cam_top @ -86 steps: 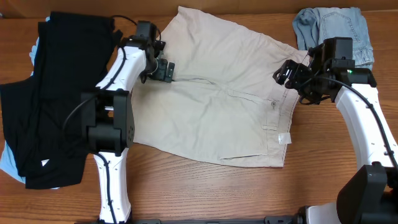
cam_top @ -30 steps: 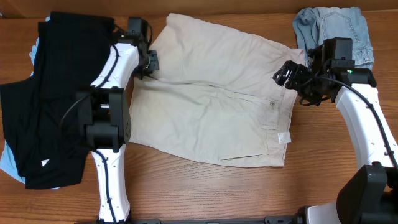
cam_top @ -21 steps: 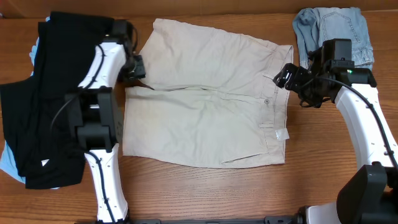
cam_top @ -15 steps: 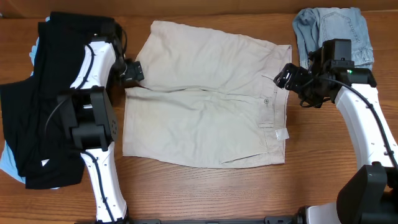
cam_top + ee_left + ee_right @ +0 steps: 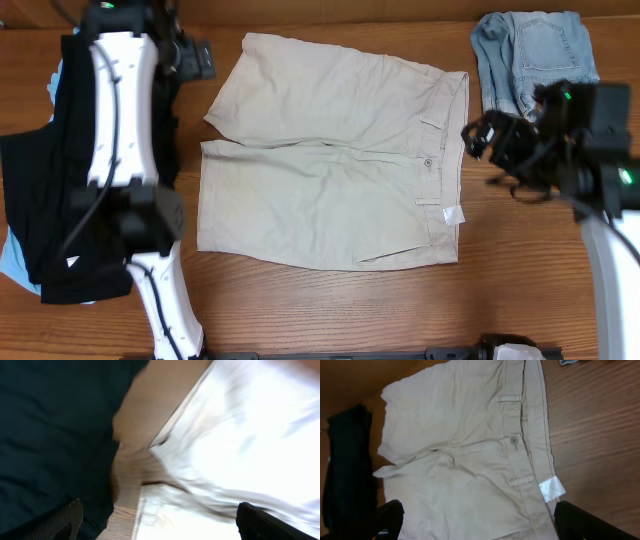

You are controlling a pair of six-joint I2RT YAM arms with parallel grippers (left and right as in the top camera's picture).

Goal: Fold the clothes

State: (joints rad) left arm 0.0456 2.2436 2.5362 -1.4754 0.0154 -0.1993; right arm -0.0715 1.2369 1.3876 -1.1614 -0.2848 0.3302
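The pale beige khaki shorts lie spread flat in the middle of the table, waistband to the right with its button and white tag. My left gripper is open and empty, raised above the far left leg's edge; the left wrist view shows the shorts and black cloth below its open jaws. My right gripper is open and empty, raised just right of the waistband; its open jaws look down on the shorts.
Black garments lie piled at the left over a light blue piece. Faded blue denim shorts lie at the far right corner. Bare wood table shows in front of the shorts.
My left gripper pulled the shorts' leg leftward, let go and rose toward the far left. My right gripper left the waistband and lifted to the right. The shorts now lie flatter.
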